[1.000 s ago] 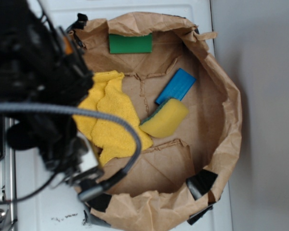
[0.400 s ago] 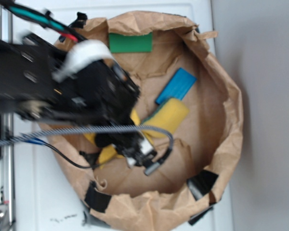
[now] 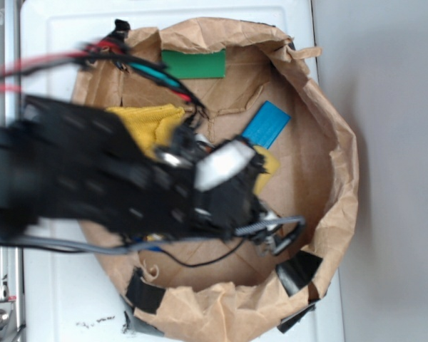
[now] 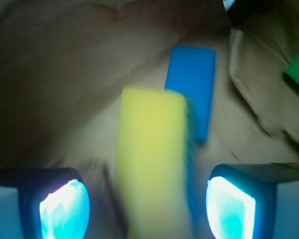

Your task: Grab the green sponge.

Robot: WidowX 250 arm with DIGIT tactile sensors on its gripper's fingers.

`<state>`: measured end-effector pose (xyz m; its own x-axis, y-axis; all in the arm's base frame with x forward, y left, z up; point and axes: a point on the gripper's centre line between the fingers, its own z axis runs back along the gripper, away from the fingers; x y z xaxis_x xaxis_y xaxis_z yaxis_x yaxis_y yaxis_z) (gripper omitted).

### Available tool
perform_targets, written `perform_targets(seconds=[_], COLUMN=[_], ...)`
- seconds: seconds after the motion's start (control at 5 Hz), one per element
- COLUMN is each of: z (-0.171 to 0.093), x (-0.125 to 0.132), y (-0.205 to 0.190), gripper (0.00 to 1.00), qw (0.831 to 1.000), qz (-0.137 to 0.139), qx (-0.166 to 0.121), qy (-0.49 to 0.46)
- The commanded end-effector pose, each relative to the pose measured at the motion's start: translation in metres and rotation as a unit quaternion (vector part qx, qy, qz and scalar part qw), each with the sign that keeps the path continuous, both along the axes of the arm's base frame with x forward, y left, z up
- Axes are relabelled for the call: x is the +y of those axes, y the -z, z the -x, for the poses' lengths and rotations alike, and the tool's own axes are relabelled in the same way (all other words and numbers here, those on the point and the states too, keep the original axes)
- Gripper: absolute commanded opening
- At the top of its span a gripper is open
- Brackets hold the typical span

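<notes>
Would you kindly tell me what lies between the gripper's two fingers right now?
In the wrist view, the yellow foam sponge with its dark green layer lies between the open gripper's fingers, untouched by either.

- The sponge lay in the paper bag, between the gripper's spread fingers.
- A rectangular block lay just behind it.
- A cloth lay left, under the arm.

The blurred black arm covers most of the green sponge inside the paper bag.
</notes>
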<state>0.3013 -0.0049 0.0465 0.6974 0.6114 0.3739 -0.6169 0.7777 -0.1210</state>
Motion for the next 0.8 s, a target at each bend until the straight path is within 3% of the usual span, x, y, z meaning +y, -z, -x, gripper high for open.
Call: perform_targets(seconds=[0.0,0.2,0.4,0.6], z=[-0.017,0.004,0.037,0.044], x=[-0.004,-0.011,-0.013,0.001], y=[-0.019,-0.038,-0.083,-0.132], gripper=[0.43,0.0,0.0,0.0], qw=[0.999,1.0,0.998,0.992], qz=[-0.015,0.003,0.034,0.073], qx=[-0.03,-0.02,-0.003,0.067], qy=[0.006,0.024,0.056,0.083])
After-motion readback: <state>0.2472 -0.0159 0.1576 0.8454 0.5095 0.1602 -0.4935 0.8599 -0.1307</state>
